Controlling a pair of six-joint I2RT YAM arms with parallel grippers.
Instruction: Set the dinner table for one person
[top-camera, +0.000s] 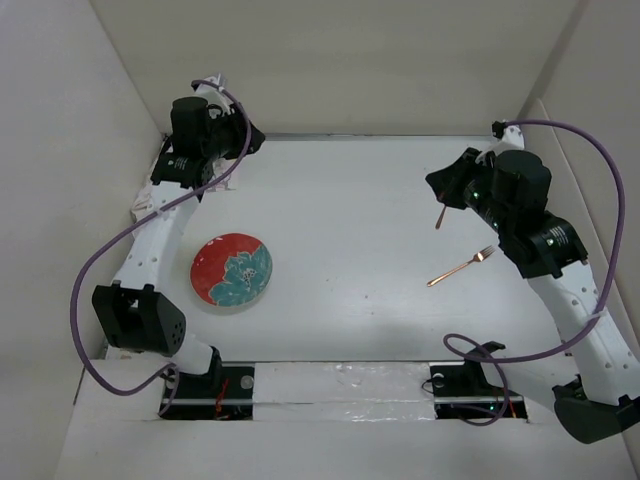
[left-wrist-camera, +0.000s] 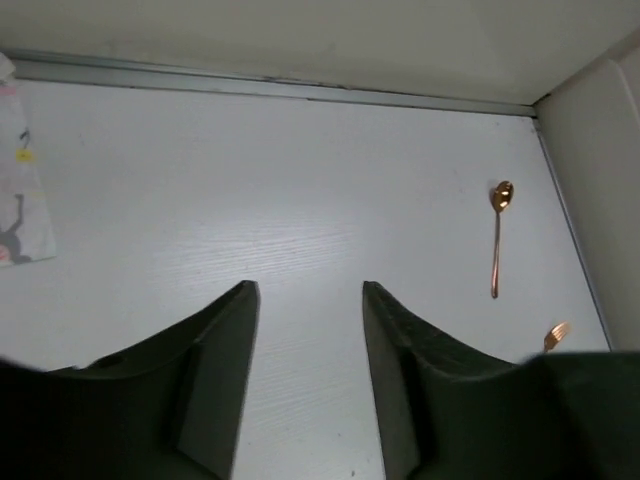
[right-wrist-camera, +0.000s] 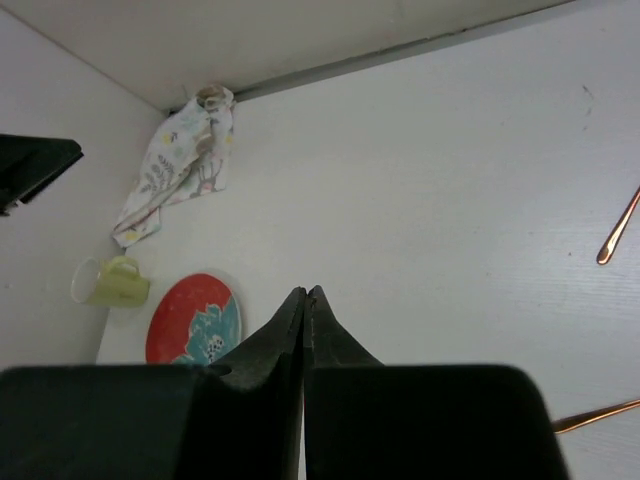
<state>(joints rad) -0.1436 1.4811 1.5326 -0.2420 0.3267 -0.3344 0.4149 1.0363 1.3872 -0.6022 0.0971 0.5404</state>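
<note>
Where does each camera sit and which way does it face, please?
Top external: above and behind the robot, looking down on the dinner table; left arm and right arm show.
Left wrist: on the left arm, facing across to the spoon; the open left gripper shows.
Right wrist: on the right arm, facing across to the plate, mug and cloth; the shut right gripper shows.
Shared: top and left wrist both show spoon and fork; top and right wrist both show the plate.
</note>
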